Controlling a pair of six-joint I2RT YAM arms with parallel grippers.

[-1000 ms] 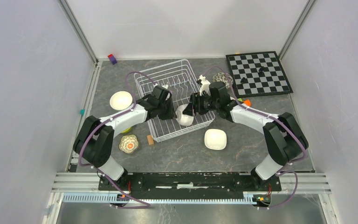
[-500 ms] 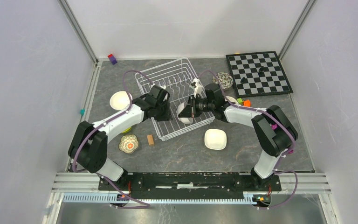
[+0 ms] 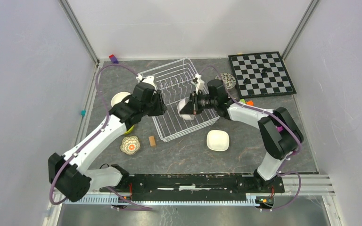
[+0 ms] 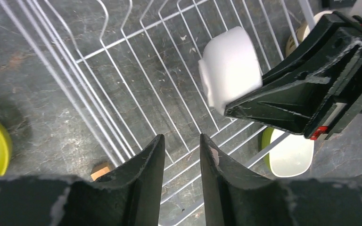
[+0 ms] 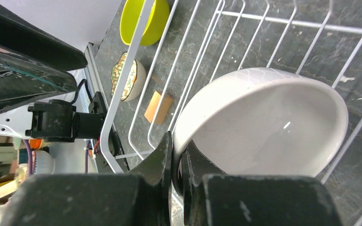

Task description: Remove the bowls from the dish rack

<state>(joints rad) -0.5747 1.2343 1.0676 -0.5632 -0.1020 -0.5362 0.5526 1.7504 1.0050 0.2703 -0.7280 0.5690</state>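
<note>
right jaws clamping white bowl [image 5: 264,127] by its rim, bowl spreading toward 2 o'clock | left jaws standing slightly apart, empty, bowl at 1 o'clock over rack [image 3: 174,84]

You are looking down into a booth where plain, pale walls are closing in on three sides: the back wall [image 3: 188,23], the left wall [image 3: 23,94] and the right wall [image 3: 346,94]. An aluminium post [image 3: 78,30] is running up each far corner. A dark grey, stone-patterned tabletop [image 3: 188,157] is lying underneath, and an aluminium rail [image 3: 311,181] is edging its near side. Soft, even light is falling, leaving only faint shadows.
</note>
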